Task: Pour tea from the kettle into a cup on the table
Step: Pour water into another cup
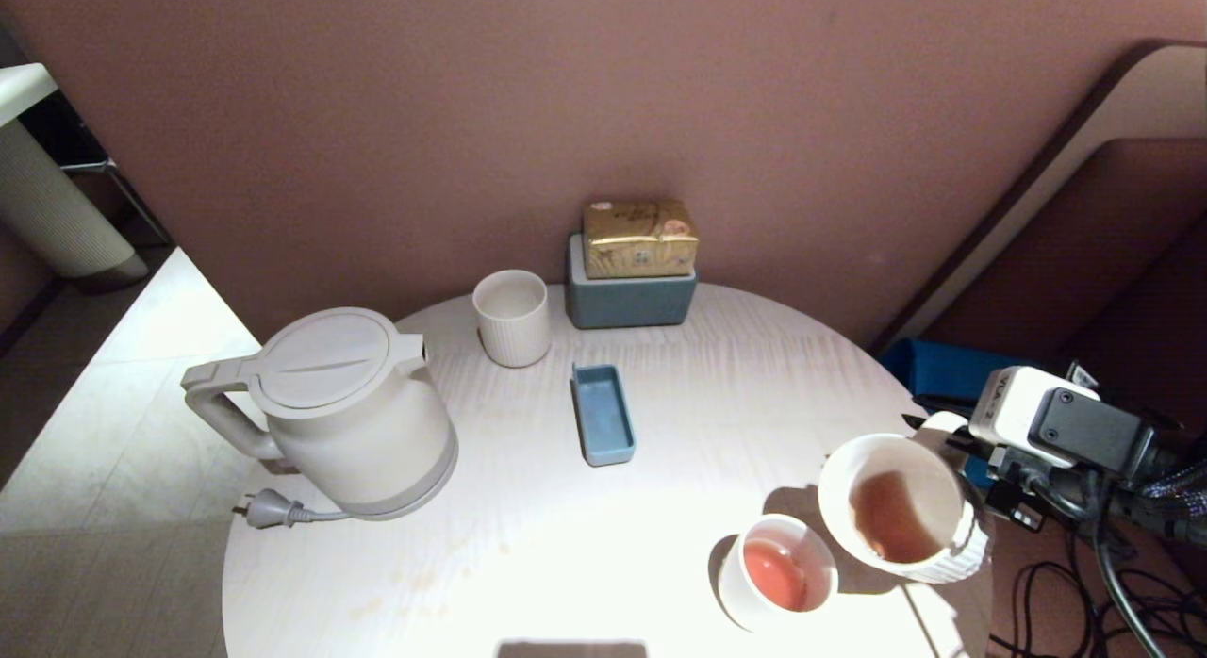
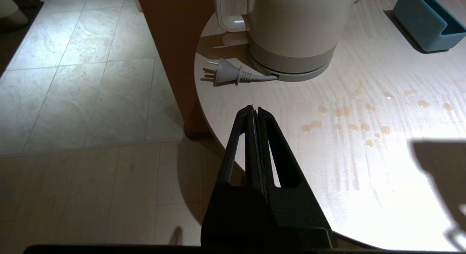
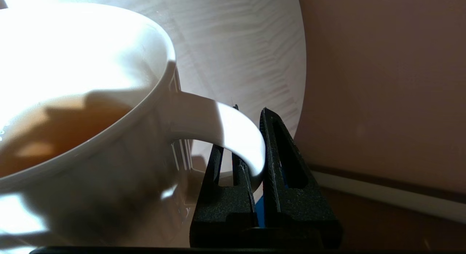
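The right gripper (image 3: 251, 137) pinches the cup's (image 1: 901, 507) handle, holding it tilted with tea (image 1: 886, 517) inside, above the table's (image 1: 566, 507) right edge beside a smaller cup (image 1: 778, 573). The kettle (image 1: 349, 413) stands far left. The left gripper (image 2: 255, 112), fingers pressed together and empty, hovers near the kettle's plug (image 2: 225, 72).

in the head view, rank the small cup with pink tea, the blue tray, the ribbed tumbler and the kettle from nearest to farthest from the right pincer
The right pincer grips the mug's handle at the table's right edge.
1. Small cup of pink tea: just beside the held mug.
2. Blue tray: table centre.
3. Ribbed tumbler: back, left of centre.
4. Kettle: far left edge.
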Robot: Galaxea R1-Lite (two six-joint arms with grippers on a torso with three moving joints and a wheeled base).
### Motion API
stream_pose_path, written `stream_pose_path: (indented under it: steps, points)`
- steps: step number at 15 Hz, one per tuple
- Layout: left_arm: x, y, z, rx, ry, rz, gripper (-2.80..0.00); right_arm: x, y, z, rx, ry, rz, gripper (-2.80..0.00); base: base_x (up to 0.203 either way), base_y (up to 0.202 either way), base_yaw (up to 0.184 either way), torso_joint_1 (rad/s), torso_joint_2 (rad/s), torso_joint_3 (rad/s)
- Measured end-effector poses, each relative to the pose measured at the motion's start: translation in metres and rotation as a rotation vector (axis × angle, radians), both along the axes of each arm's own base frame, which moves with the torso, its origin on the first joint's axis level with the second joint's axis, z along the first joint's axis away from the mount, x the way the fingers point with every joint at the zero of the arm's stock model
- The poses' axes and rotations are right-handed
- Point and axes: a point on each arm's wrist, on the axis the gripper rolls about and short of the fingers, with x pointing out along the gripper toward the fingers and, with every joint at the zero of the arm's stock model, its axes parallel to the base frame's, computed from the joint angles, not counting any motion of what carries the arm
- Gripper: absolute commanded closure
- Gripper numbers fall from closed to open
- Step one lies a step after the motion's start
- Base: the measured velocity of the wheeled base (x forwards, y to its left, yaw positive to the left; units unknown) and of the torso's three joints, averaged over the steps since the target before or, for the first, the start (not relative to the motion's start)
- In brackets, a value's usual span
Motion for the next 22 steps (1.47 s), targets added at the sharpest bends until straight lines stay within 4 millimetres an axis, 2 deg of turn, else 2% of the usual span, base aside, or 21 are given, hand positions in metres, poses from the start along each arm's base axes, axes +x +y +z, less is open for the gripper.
stream_pose_path:
  steps: [6, 17, 22]
  points:
    - [0.0, 0.0, 0.0, 0.0, 0.0, 0.0, 0.0, 0.01, 0.003, 0.008, -0.095, -0.053, 0.019, 0.0, 0.0, 0.0, 0.0, 0.0, 0.0, 0.0]
    - [0.0, 0.0, 0.0, 0.0, 0.0, 0.0, 0.0, 0.008, 0.03, 0.025, -0.2, -0.07, 0.05, 0.0, 0.0, 0.0, 0.0, 0.0, 0.0, 0.0]
    - [0.0, 0.0, 0.0, 0.0, 0.0, 0.0, 0.0, 0.008, 0.034, 0.029, -0.29, -0.082, 0.073, 0.0, 0.0, 0.0, 0.0, 0.0, 0.0, 0.0]
